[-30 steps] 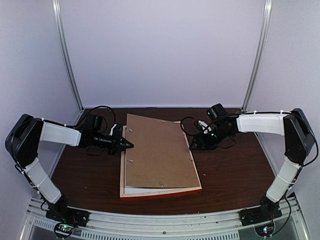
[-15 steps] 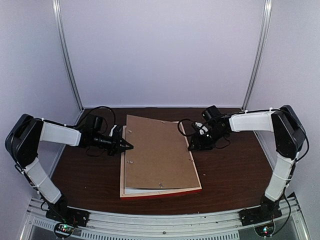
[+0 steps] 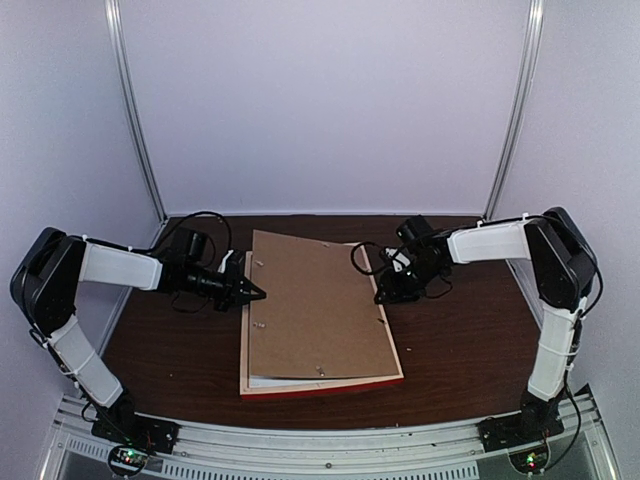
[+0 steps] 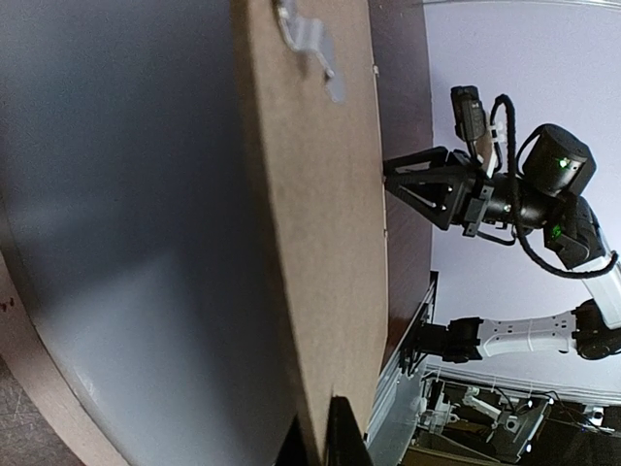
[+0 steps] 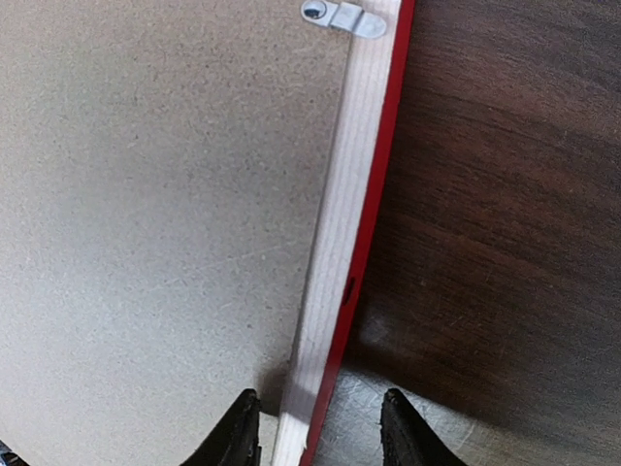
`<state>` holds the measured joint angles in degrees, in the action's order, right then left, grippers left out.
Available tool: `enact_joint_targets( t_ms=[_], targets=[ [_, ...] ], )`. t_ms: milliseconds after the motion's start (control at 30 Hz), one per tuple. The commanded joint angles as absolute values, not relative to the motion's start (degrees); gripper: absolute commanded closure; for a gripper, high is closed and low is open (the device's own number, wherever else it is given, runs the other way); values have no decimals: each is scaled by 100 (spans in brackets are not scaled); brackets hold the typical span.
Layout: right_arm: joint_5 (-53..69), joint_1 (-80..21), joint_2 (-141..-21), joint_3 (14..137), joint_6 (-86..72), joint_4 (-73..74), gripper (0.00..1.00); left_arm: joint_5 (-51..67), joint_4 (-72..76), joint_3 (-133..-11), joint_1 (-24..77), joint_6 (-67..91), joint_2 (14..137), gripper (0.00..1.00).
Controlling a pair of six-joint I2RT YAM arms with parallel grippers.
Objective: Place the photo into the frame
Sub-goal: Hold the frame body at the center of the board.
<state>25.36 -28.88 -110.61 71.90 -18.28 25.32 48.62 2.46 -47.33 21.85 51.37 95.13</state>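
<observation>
The frame [image 3: 330,386] lies face down on the table, its red side showing along the near edge. A brown backing board [image 3: 315,300] rests askew on top of it. My left gripper [image 3: 258,293] is shut on the board's left edge and holds that side raised; in the left wrist view the board [image 4: 320,243] runs down into the closed jaws [image 4: 326,432]. My right gripper [image 3: 382,297] is at the frame's right rail. Its open jaws [image 5: 320,400] stand astride the pale wood and red rail [image 5: 335,282], with a gap on each side. The photo is hidden.
A white sheet [image 3: 300,380] peeks out under the board at the near edge. A metal clip [image 5: 344,16] sits on the frame's back. Dark wooden table [image 3: 460,340] lies to the right of the frame. Walls enclose the table on three sides, and a metal rail [image 3: 320,440] runs along the front.
My right gripper has moved left onto the frame's right rail and its jaws have narrowed. The left gripper and the raised board have stayed put.
</observation>
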Motion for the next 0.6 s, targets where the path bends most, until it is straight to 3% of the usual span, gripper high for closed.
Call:
enact_joint_targets(
  t_ms=[0, 333, 567],
  targets=[
    [2393, -2876, -11191, 7352, -1799, 2431, 58, 4083, -451, -4718, 2191, 4547, 9595, 100],
    [2451, -2864, -11273, 7356, -1786, 2383, 73, 4018, -520, -4739, 2188, 4445, 9712, 100],
    [2503, -2861, -11346, 7338, -1767, 2373, 79, 3943, -587, -4737, 2188, 4399, 9738, 100]
  ],
)
